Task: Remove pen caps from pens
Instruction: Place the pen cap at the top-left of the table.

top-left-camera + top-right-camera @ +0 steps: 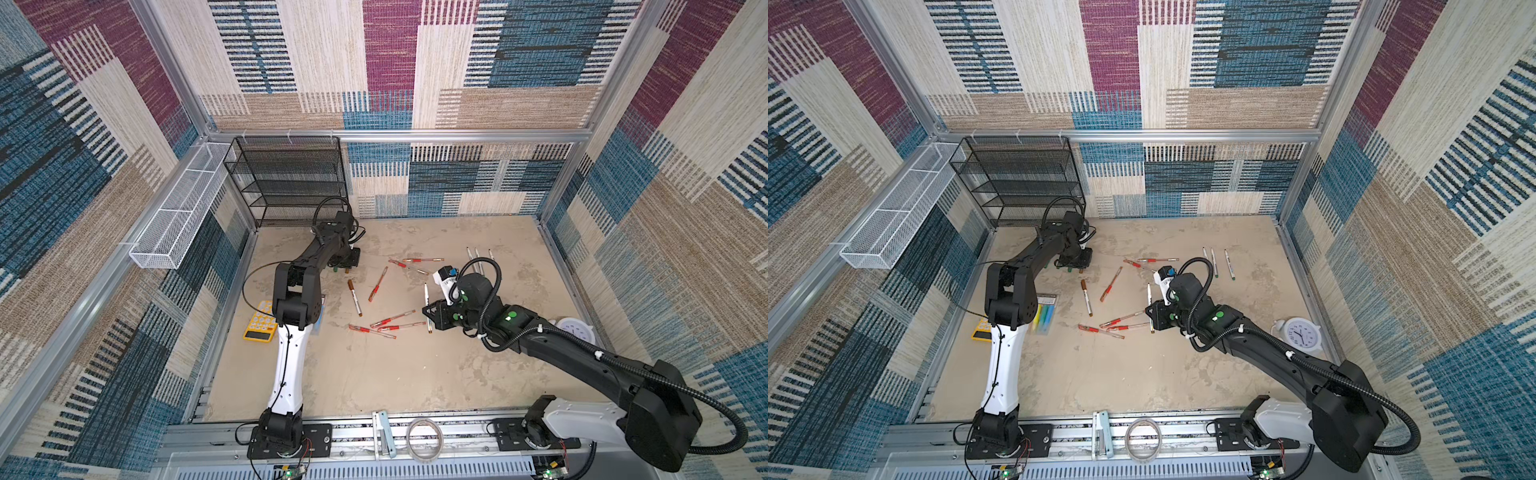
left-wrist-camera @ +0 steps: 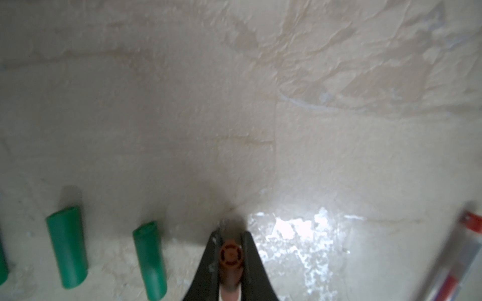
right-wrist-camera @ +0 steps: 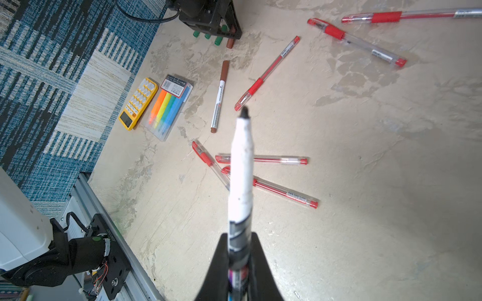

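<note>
Nearest the right wrist camera, a white-barrelled pen is gripped by the right jaws, which are closed tight on its printed barrel. Its dark tip is bare and reaches the middle of the frame. In the left wrist view a brown cap is pinched end-on between the left jaws, which are closed on it at the lower middle of the frame. Three green caps are laid side by side at the lower left, one of them cut by the frame edge. On the bench six clear red-banded pens are counted in both top views, scattered about the centre. One capped brown-ended pen is seen left of them, and three bare-tipped white pens are lined up toward the upper right. One yellow calculator and one highlighter pack are seen at centre left in the right wrist view. The pack's barcode label and the print on the pens cannot be read. One white clock is seen at the right.
</note>
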Action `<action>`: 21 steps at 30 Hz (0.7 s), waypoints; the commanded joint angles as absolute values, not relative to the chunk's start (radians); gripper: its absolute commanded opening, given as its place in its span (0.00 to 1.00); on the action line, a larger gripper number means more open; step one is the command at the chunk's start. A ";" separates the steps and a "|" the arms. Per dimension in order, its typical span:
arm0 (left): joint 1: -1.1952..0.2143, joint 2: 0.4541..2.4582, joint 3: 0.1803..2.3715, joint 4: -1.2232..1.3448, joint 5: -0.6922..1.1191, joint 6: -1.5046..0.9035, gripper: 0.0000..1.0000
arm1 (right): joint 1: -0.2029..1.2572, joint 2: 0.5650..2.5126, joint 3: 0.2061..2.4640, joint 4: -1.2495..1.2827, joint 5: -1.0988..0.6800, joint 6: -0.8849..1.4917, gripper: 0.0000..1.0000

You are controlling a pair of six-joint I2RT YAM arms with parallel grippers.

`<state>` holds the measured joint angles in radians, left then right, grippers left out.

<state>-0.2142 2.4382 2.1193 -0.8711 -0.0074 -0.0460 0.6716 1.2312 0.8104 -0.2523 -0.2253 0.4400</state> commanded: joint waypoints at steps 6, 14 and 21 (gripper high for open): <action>-0.215 2.435 2.121 -0.887 -0.055 -0.041 0.26 | 0.667 1.206 0.817 -0.260 -0.206 0.433 0.01; -0.225 2.313 2.087 -0.880 -0.028 -0.060 0.35 | 0.648 1.193 0.836 -0.299 -0.183 0.412 0.01; -0.233 2.099 1.962 -0.858 0.038 -0.095 0.41 | 0.577 1.236 0.895 -0.347 -0.180 0.353 0.01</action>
